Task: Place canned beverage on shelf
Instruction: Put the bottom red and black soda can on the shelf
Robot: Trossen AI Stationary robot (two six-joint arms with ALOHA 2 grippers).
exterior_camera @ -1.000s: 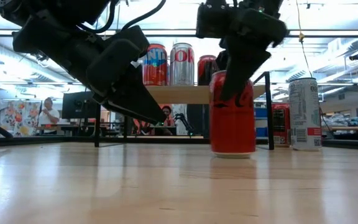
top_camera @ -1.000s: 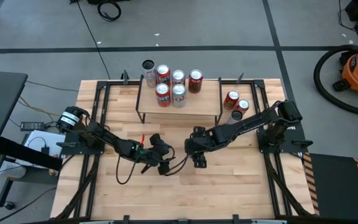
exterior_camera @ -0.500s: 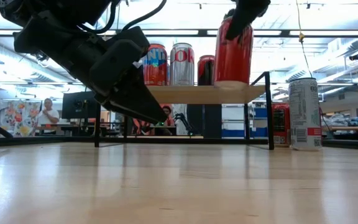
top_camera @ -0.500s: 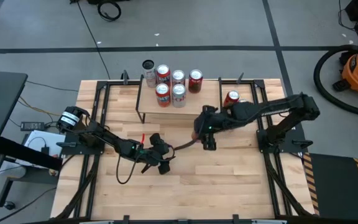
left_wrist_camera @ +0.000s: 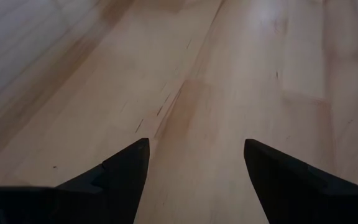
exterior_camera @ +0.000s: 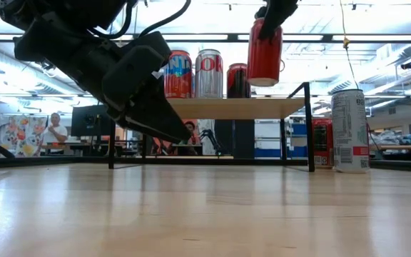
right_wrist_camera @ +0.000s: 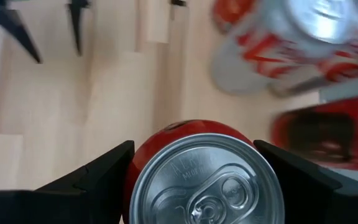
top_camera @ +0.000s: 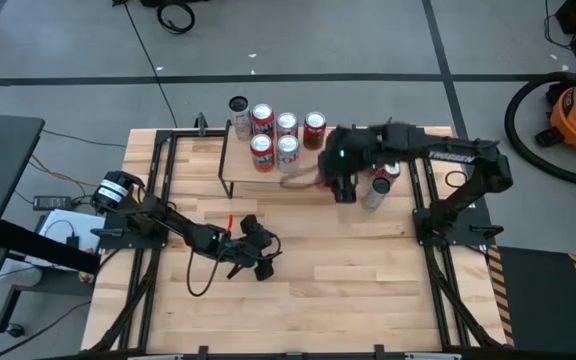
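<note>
My right gripper (top_camera: 343,187) is shut on a red can (exterior_camera: 265,51) and holds it in the air by the right near corner of the shelf (top_camera: 268,182). In the low view the can's base is a little above the light-wood shelf board (exterior_camera: 227,108). Several cans (top_camera: 286,140) stand on the far part of the shelf. My left gripper (top_camera: 262,263) is open low over the bare tabletop, left of centre, and nothing is between its fingers (left_wrist_camera: 123,174). My right gripper pinches the red can's upper side wall (right_wrist_camera: 143,155) between its two fingers (right_wrist_camera: 98,177), one on each side just below the rim. The fingers come from above, slanting down. The can hangs nearly upright below them, top up, clear of table and shelf.
A silver can (exterior_camera: 349,130) and a red can (exterior_camera: 322,143) stand on the table right of the shelf, close to my right gripper (right_wrist_camera: 191,180). The shelf's thin black legs (exterior_camera: 310,128) stand on the wood. The near half of the table is open wood.
My right gripper has lifted the red can off the table's middle and carried it up and toward the far edge and the shelf's right end. The can has gone from standing on the wood to hanging above shelf height, still nearly upright.
</note>
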